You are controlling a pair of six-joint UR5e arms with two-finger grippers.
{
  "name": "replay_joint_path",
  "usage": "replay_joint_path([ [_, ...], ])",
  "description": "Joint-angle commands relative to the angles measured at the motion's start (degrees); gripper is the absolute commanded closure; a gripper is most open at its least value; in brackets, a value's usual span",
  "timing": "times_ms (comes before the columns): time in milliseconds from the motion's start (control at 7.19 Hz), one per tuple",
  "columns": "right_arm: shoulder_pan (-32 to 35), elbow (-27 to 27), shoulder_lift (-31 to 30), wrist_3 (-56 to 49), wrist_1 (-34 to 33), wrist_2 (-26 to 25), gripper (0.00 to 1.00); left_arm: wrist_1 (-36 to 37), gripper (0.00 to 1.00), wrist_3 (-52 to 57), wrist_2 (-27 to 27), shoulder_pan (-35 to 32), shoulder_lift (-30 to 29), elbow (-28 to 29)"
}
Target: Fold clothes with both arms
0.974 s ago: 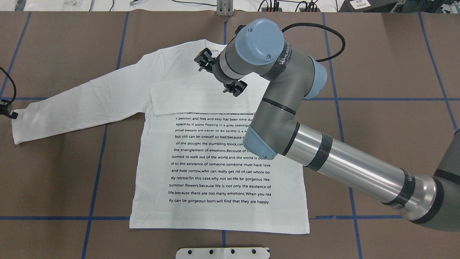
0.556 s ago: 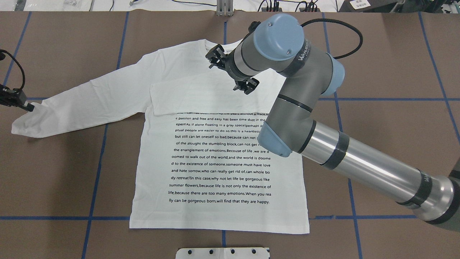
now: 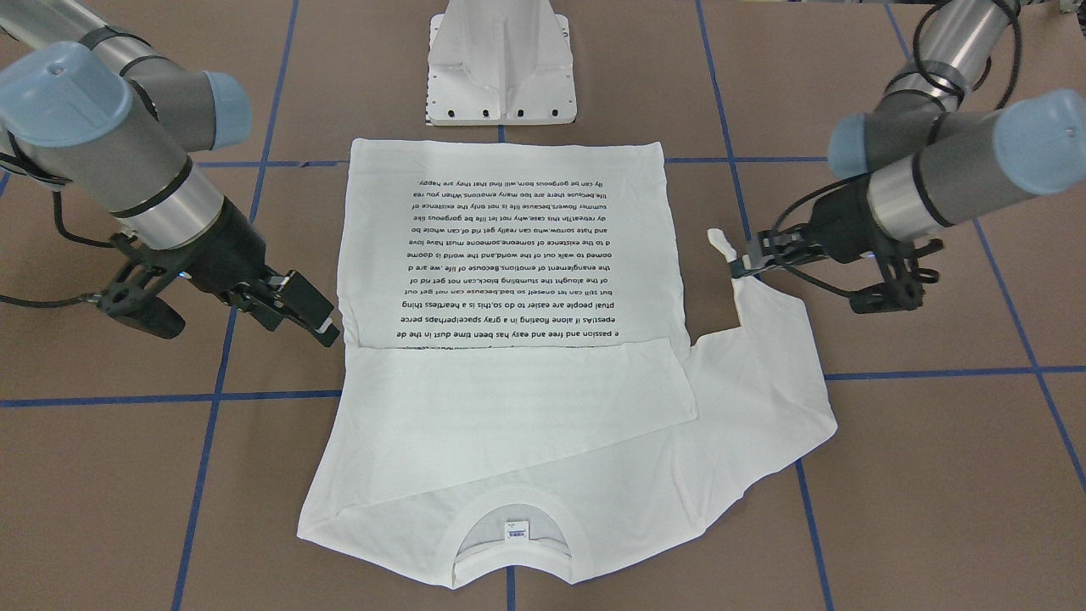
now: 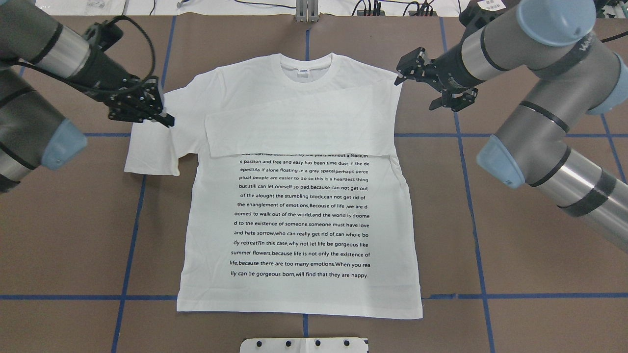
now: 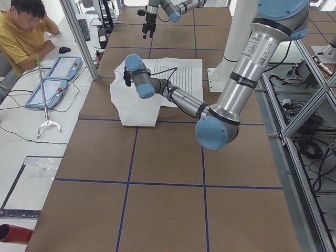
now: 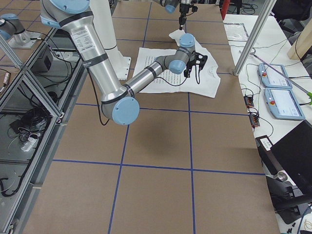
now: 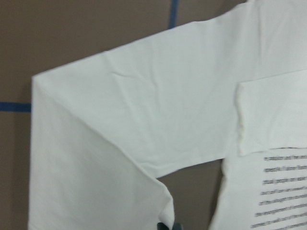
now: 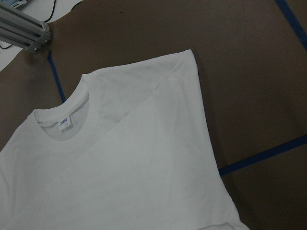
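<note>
Right arm now clear of T-shirt on brown, blue-taped table.

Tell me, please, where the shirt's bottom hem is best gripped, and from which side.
Probably at its two corners. The bottom hem of the shirt lies flat and straight on the table, nearest the robot, with bare table beyond each corner. Coming in low from the outer sides would let a finger slide under the cloth there.
</note>
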Motion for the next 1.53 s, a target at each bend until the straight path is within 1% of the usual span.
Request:
replay_joint_path([
  [0,3.31,2.12,-5.39,-3.82,0.16,2.10,0.00,-0.30,1.00,-8.76,12.34,8.37,-11.11,2.60],
  [139,3.93,6.30,-10.37,-4.69,0.59,2.20,0.00,-3.00,1.00,-11.66,20.41,12.66,-16.56,7.50],
  [278,5.32,9.48,-14.51,-9.49,0.68,2.46,0.00,-9.12,1.00,-15.78,26.32,15.49,-22.44,16.07],
  [417,5.86,10.73,-16.72,-11.19,0.69,2.55,0.00,-13.09,1.00,-16.77,30.47,17.61,-28.07,24.25],
  [556,5.95,10.82,-16.83,-11.21,0.69,2.55,0.00,-13.48,1.00,-16.87,33.99,19.45,-30.13,26.42],
  [696,6.13,11.17,-17.09,-11.21,0.69,2.46,0.00,-14.53,1.00,-16.78,36.55,21.21,-30.67,26.62],
  [835,6.13,11.96,-17.79,-11.21,0.95,2.55,0.00,-16.45,1.00,-16.78,38.84,22.80,-31.89,28.27],
  [974,6.30,12.49,-18.67,-11.21,0.95,2.46,0.00,-18.74,1.00,-16.70,40.95,23.86,-33.56,31.77],
  [1113,6.30,12.84,-19.20,-11.21,0.95,2.37,0.00,-20.06,1.00,-16.52,41.41,24.04,-34.10,32.85],
  [1391,6.31,13.20,-19.21,-11.21,0.95,2.37,0.00,-21.04,1.00,-14.42,44.30,24.92,-37.17,37.32],
])
